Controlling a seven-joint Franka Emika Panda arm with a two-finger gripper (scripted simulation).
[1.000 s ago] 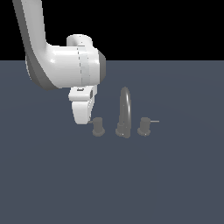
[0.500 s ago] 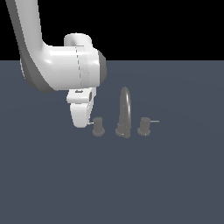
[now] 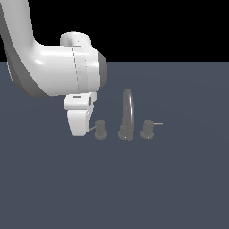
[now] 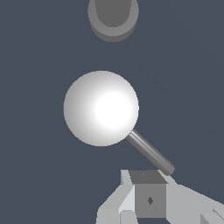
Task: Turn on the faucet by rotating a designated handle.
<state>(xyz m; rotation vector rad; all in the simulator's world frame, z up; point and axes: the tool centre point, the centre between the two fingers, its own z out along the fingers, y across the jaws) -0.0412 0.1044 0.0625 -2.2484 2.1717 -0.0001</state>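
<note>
The dull-grey faucet (image 3: pixel 127 114) stands mid-scene with a tall arched spout and a knob on each side. The handle (image 3: pixel 100 129) is the knob on the exterior view's left, and its thin lever rod (image 3: pixel 91 129) points toward my gripper. My gripper (image 3: pixel 80 132) hangs just beside that rod's tip, on the exterior view's left. In the wrist view the handle's top (image 4: pixel 101 108) looks bright white. Its rod (image 4: pixel 150 153) runs out to my fingertips (image 4: pixel 148 199), which sit together with nothing between them.
The twin knob (image 3: pixel 147 129) on the exterior view's right has its own rod pointing away from the spout. A round grey faucet part (image 4: pixel 113 17) shows beyond the handle in the wrist view. The floor (image 3: pixel 134 188) is flat dark blue-grey.
My gripper has come down and slightly toward the exterior view's left, ending level with the handle's lever rod. That rod has swung round toward the exterior camera; the rest of the faucet shows no clear movement.
</note>
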